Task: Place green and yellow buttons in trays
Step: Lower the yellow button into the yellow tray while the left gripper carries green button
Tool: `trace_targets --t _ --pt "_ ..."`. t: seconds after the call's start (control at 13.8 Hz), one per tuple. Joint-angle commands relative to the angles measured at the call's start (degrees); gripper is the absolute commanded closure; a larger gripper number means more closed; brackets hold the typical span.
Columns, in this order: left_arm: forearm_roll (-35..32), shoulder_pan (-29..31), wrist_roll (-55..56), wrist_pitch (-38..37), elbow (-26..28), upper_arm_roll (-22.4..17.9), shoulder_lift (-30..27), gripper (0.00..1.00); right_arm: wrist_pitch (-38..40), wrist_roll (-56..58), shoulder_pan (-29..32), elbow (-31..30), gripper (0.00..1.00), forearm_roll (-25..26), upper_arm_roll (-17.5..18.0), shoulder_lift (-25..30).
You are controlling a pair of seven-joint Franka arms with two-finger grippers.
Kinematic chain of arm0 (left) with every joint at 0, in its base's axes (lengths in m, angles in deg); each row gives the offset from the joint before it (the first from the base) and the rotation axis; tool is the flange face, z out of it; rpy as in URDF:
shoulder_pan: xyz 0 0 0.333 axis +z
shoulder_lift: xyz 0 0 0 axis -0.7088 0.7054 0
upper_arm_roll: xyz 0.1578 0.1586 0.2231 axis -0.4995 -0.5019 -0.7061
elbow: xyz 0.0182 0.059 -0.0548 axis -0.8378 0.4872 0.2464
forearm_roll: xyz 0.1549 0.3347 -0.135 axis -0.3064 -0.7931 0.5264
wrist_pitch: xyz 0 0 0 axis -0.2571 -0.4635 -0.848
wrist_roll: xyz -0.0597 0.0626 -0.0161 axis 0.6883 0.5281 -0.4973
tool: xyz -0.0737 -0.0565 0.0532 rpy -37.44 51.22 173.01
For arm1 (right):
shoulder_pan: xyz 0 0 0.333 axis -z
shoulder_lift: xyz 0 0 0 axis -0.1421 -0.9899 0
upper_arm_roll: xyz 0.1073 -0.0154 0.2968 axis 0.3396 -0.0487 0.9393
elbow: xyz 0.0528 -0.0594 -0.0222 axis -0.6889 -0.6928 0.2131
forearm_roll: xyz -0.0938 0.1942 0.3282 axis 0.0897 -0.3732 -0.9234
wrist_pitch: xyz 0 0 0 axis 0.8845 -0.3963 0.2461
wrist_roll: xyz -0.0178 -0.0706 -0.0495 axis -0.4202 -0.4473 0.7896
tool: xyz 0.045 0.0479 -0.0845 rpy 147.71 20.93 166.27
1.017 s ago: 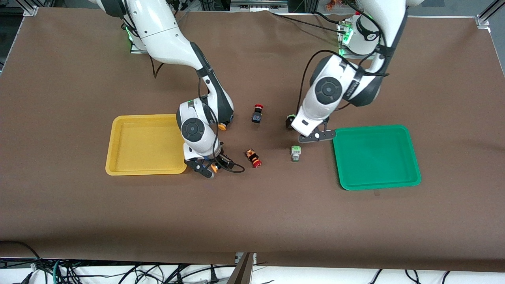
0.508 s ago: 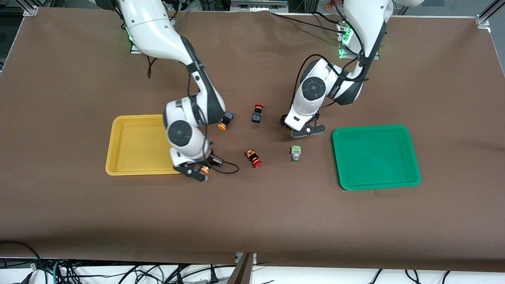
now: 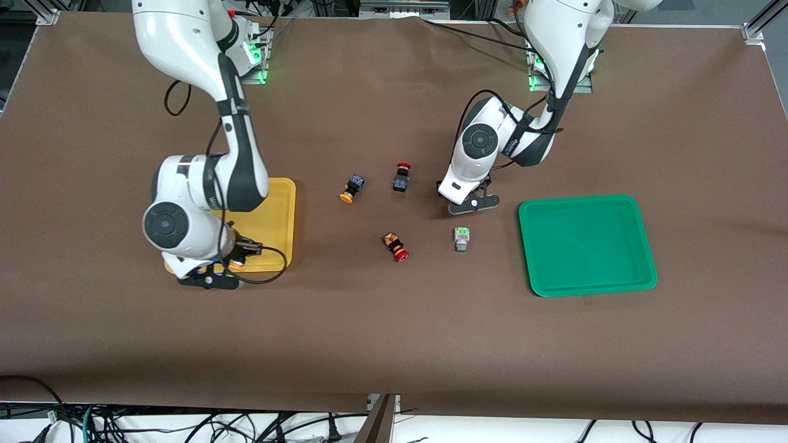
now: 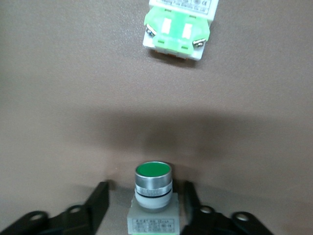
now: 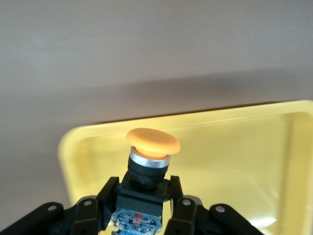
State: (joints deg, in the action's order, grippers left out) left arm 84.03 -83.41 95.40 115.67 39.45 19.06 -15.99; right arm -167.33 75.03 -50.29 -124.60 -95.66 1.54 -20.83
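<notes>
My right gripper [image 3: 215, 275] is shut on an orange-yellow capped button [image 5: 152, 142] with a dark body. It holds the button over the yellow tray [image 3: 278, 212], at the tray's corner nearest the front camera. In the right wrist view the gripper [image 5: 142, 196] sits over the tray's corner [image 5: 234, 147]. My left gripper [image 3: 469, 201] is low at the table, open, and straddles a green-capped button [image 4: 153, 171] with a whitish body, with gaps on both sides. A second green button [image 3: 462, 239] lies nearer the front camera, and it also shows in the left wrist view [image 4: 178, 24]. A second yellow button [image 3: 351, 189] lies mid-table. The green tray [image 3: 588, 245] is empty.
Two red-capped dark switches lie on the brown table, one [image 3: 401, 176] beside the loose yellow button and one [image 3: 396, 246] nearer the front camera. A black cable loops from the right wrist over the yellow tray's edge.
My right arm has carried the yellow button from beside the tray toward the right arm's end, over the yellow tray's near corner. My left gripper has settled lower around the green button.
</notes>
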Motion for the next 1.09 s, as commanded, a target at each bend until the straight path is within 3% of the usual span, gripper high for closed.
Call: trace_targets --t 0.0,0.07,0.15,0.36,0.44,0.51,0.58,0.65,1.02 --pt "0.6 -0.5 0.3 0.0 0.2 -0.3 -0.4 0.77 -5.8 6.6 -0.9 -7.5 0.85 -0.4 -2.0 1.4" --pt "0.6 -0.4 0.1 -0.1 0.2 -0.3 -0.7 0.85 -7.8 7.8 -0.8 -9.6 0.78 -0.7 -2.1 1.5" --pt "0.6 0.2 -0.6 -0.5 -0.1 -0.3 -1.1 0.86 -10.0 7.9 -0.8 -11.8 0.68 -1.4 -2.1 1.6" --pt "0.5 5.6 -8.2 -4.1 -0.7 -0.3 -4.6 0.86 -12.1 8.0 -0.8 -14.6 0.56 -5.6 -1.9 1.8" --pt "0.6 8.4 -12.1 -5.5 -1.5 -0.3 -5.7 0.85 -11.7 7.9 -0.9 -14.6 0.46 -5.6 -1.9 1.8" --pt "0.5 11.4 -16.9 -8.0 -2.3 -0.3 -6.7 0.84 -11.4 7.6 -0.9 -14.4 0.27 -5.7 -1.9 2.1" --pt "0.6 14.0 -21.1 -10.5 -3.7 -0.4 -6.9 0.84 -10.9 7.1 -1.2 -14.2 0.20 -5.6 -1.9 3.0" --pt "0.5 17.1 -25.1 -12.2 -4.4 -0.5 -7.1 0.83 -10.1 6.2 -1.5 -13.9 0.16 -5.6 -1.8 3.4" --pt "-0.2 30.6 -41.4 -12.1 -4.5 -0.7 -3.8 0.77 -6.3 -8.1 -8.0 -13.0 0.16 -5.6 -1.6 6.1"
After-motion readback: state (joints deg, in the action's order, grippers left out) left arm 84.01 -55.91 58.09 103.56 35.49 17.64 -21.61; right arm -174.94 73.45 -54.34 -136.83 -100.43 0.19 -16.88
